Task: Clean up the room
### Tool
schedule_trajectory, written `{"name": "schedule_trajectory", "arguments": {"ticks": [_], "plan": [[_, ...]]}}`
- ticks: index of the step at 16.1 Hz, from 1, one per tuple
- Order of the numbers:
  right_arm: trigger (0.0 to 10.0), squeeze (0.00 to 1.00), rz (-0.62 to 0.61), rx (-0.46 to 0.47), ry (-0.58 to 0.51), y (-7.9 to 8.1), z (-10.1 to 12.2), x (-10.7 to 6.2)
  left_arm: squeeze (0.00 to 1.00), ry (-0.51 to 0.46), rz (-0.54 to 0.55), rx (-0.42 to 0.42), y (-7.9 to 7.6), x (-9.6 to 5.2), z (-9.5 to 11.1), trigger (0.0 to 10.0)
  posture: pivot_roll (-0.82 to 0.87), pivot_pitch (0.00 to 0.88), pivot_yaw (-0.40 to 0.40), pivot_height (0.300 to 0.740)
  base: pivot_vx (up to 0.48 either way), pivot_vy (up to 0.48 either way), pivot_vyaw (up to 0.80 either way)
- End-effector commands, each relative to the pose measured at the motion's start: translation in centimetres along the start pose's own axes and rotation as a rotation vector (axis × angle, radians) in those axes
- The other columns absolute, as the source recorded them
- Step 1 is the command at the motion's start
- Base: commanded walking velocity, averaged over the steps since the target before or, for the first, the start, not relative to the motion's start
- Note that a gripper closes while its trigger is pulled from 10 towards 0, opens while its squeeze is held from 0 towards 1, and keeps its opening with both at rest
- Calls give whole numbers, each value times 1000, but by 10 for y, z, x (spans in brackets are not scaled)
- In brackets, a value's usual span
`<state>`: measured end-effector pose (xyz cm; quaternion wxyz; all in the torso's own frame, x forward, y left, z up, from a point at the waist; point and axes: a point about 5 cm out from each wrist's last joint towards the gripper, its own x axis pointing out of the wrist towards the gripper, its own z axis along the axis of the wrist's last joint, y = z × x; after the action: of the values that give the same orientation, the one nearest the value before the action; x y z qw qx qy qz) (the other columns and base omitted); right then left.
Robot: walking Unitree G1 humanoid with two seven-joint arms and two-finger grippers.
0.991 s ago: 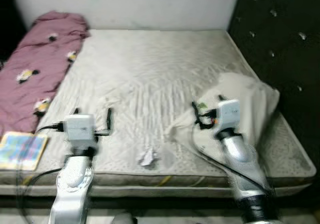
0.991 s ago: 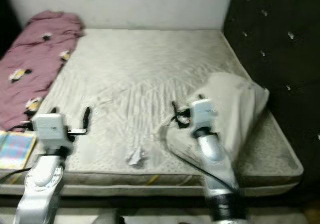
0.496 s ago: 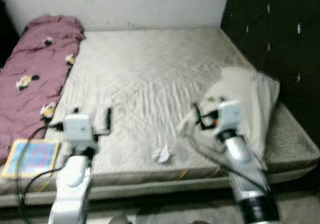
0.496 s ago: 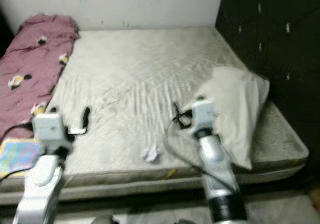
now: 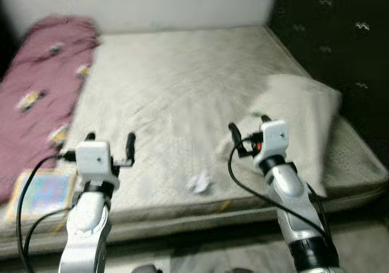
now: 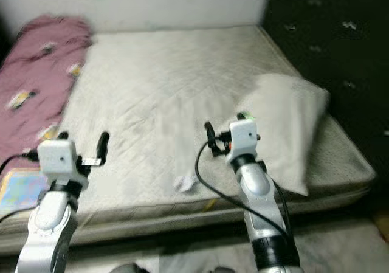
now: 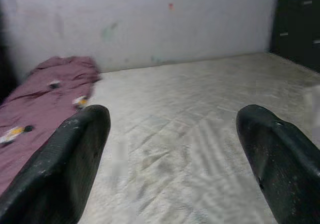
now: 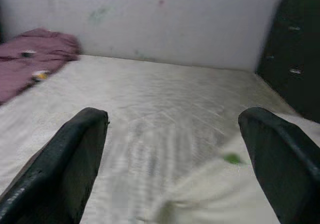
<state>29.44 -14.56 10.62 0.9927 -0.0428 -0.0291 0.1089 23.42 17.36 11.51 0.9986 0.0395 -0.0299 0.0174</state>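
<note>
Both grippers [image 5: 110,142] [image 5: 247,127] spread above lengthwise mattress [image 5: 176,84]

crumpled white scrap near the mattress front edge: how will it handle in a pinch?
The crumpled scrap looks like paper or tissue: probably very light, and likely to squash flat between closing jaws. On the soft mattress it may skid away from a push rather than lift. Blur hides its exact material.
</note>
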Motion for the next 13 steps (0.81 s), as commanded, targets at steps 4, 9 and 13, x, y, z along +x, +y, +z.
{"name": "schedule_trajectory", "arguments": {"ticks": [4, 9, 13], "plan": [[10000, 0, -25, -5, -1, -6, 2, -1, 0, -15, -26, -11, -6, 0, 4, 10000, 27, 59, 15, 740, 356, 0, -100], [10000, 0, -17, -15, 3, -7, 2, -1, 0, -3, 8, -18, -5, 1, 3, 10000, 27, 62, 10, 740, 0, 0, 0], [10000, 0, -15, -16, 4, -7, 2, -1, 0, 0, 9, -22, -5, 1, 2, 10000, 26, 65, 6, 740, 0, 64, 0]]}}
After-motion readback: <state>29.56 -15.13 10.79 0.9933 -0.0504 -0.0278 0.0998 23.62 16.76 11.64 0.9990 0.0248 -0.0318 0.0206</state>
